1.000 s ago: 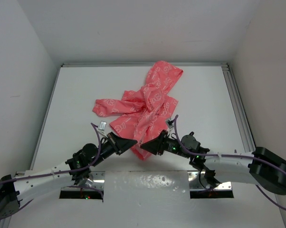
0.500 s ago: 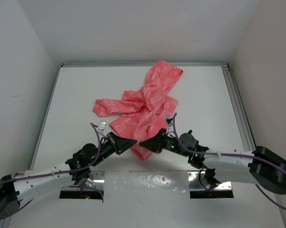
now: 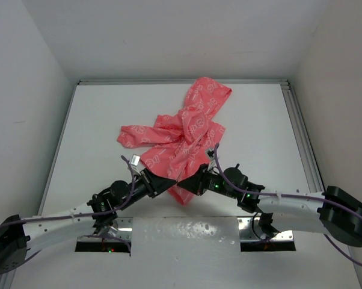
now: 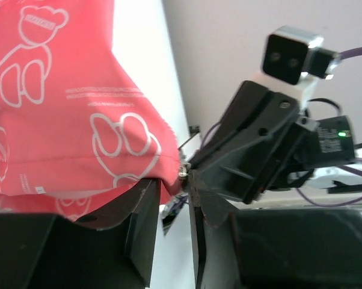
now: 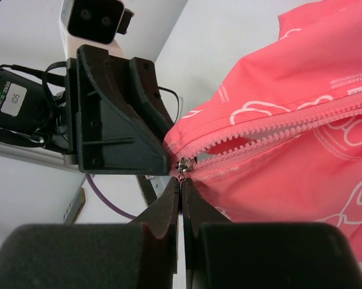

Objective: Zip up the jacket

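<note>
The coral-pink jacket lies crumpled mid-table with its hood toward the back and its bottom hem toward me. It also shows in the left wrist view and the right wrist view. My two grippers meet at the hem. The left gripper is nearly closed, with the hem corner loose between its tips. The right gripper is shut on the pull tab of the metal zipper slider. The slider sits at the bottom end, and the teeth above it are parted.
White walls enclose the table on three sides. An aluminium rail runs along the right edge. A shiny sheet lies at the near edge between the arm bases. One sleeve stretches out to the left.
The right gripper has closed beside the left gripper at the hem. The left arm's wrist has shifted slightly down. The jacket has barely moved.
</note>
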Controlling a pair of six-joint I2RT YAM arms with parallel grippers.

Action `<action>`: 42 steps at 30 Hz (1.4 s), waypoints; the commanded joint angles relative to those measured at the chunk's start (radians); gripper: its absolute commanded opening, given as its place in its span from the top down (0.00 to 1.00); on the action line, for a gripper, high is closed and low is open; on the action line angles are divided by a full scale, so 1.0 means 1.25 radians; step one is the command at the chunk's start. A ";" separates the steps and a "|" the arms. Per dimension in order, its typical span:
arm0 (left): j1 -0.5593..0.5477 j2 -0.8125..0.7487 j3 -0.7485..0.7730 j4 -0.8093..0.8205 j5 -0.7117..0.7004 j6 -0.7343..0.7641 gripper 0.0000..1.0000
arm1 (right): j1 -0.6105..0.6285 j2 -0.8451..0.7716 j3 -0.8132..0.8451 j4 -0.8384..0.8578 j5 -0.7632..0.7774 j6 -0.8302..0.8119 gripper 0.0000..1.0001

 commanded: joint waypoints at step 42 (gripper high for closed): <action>-0.002 -0.026 -0.141 -0.028 -0.026 -0.002 1.00 | 0.008 -0.076 0.157 -0.298 0.171 -0.163 1.00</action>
